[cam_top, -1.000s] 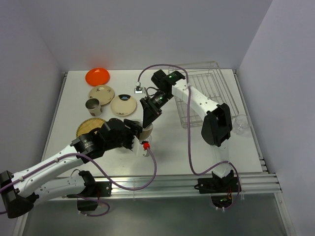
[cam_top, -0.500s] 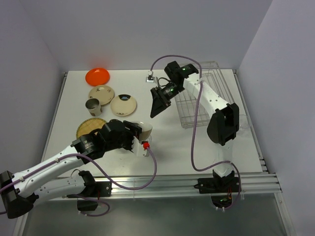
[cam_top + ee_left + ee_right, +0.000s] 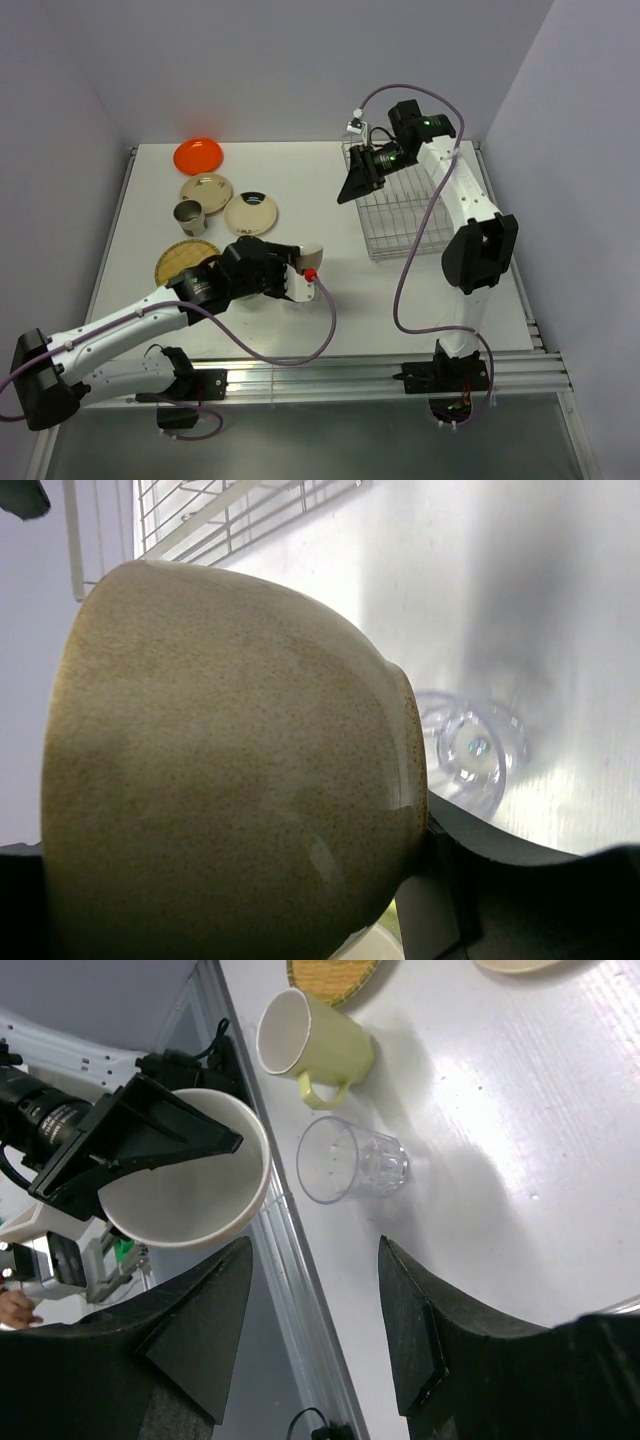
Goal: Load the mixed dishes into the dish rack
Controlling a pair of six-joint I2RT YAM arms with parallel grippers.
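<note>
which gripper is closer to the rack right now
Right. The right gripper is open above the rack's far left corner. The left gripper, holding the bowl, is over the table off the rack's left side.

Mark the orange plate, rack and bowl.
orange plate (image 3: 197,155): top view, its centre.
rack (image 3: 385,225): top view, bare floor bars.
bowl (image 3: 220,760): left wrist view, outer wall.

You get bright, even overhead light with soft, faint shadows. White glare streaks the table (image 3: 520,1110) in both wrist views. Up close in the left wrist view, the cream bowl (image 3: 230,770) looks slightly soft.
</note>
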